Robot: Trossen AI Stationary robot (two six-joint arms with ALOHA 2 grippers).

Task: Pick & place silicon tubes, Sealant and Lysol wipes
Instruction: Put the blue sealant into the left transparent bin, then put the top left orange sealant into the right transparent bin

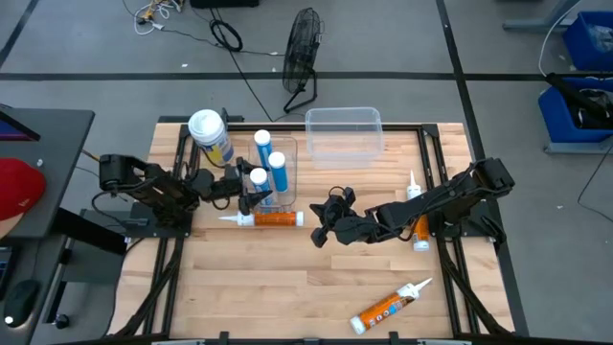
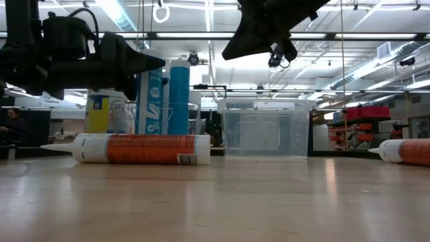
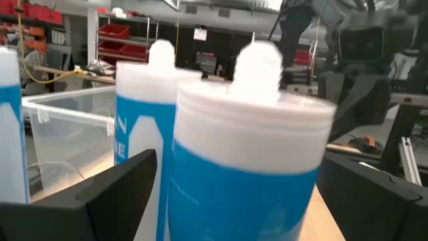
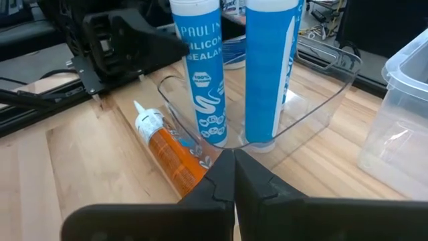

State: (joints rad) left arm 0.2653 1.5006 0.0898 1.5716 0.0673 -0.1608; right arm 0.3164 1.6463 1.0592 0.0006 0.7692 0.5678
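Note:
Three blue silicone tubes with white caps (image 1: pixel 261 144) (image 1: pixel 278 168) (image 1: pixel 257 182) stand upright in a clear tray (image 1: pixel 287 153). My left gripper (image 1: pixel 251 192) is open, with one finger on either side of the nearest tube (image 3: pixel 247 167), up near its cap. The Lysol wipes canister (image 1: pixel 211 134), with a white lid and a yellow-and-blue label, stands on the table left of the tray. An orange sealant tube (image 1: pixel 268 218) lies on its side in front of the tray. My right gripper (image 1: pixel 319 230) is shut and empty, high above the table's middle (image 2: pixel 269 33). My left gripper has its fingers (image 3: pixel 114 194) level on both sides of the nearest blue tube's upper body (image 3: pixel 200 181), coming from the table's left. I cannot tell whether they touch it. The tube stands upright, its foot (image 4: pixel 214 140) in the clear tray.
An empty clear bin (image 1: pixel 343 132) stands at the far middle. Two more orange sealant tubes lie on the table, one by the right arm (image 1: pixel 419 225) and one near the front edge (image 1: pixel 388 307). Bare wood lies in the front middle.

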